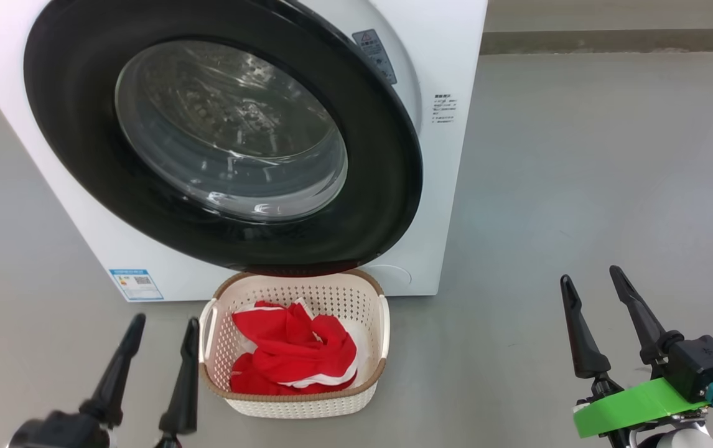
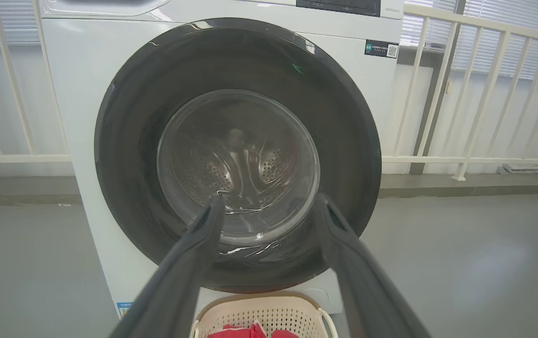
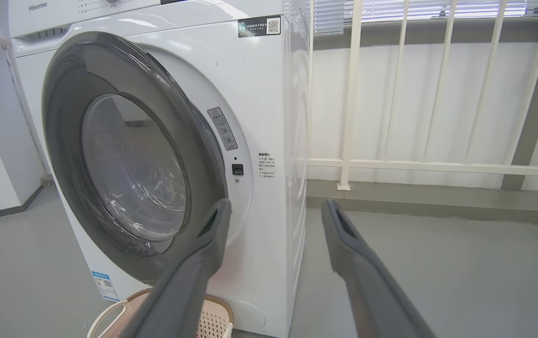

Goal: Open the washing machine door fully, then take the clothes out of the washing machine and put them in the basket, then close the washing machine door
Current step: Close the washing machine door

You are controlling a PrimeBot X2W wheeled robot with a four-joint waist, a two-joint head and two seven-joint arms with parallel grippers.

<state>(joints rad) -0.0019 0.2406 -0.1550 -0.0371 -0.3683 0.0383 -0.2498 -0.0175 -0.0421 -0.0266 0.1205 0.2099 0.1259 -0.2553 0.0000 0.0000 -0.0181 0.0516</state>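
Loosely heaped red clothes (image 1: pixel 291 354) in cream basket (image 1: pixel 297 406), washing machine door (image 1: pixel 384 186) ajar, left fingers (image 1: pixel 183 379) and right fingers (image 1: pixel 580 336) spread, empty.

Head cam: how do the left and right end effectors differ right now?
The dark two-fingered left end effector sits close beside the cream perforated plastic basket; the right end effector stands apart over grey floor. The right carries a green wrist piece; the left's wrist is black. The left leans right, the right leans left. Shared: both open, empty.
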